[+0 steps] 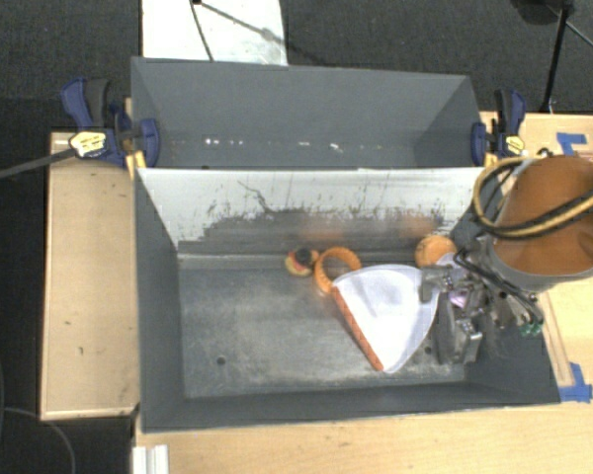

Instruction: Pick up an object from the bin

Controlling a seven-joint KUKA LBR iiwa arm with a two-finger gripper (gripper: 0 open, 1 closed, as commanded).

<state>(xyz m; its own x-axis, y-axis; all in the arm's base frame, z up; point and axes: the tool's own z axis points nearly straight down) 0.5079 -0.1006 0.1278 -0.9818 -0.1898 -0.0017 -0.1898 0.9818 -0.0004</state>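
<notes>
Orange cover (558, 215) on the arm's wrist sits highest, at the right side of the bin (247, 339), with cables looped over it. Below it the end effector (453, 329) hangs low over the bin floor near the right wall. It is just beside the right edge of a white fan-shaped piece (387, 304), perhaps touching it. I cannot tell whether the end effector is apart or together, because its dark parts blur into the shadow there. The white fan-shaped piece lies flat on the floor, right of centre, with an orange strip (359, 336) along its lower left edge and its point towards the front wall. It looks thin and light, maybe cloth or soft plastic, so it would likely flop or fold when lifted, not hold its shape. A flat sheet gives little to pinch from above. The near right edge, or the orange strip if that is stiffer, seems the best place to take hold. Behind it, by the back wall, lie an orange ring (338, 261), a small round ball (299, 261) and an orange lump (435, 252), all apart from the end effector.
</notes>
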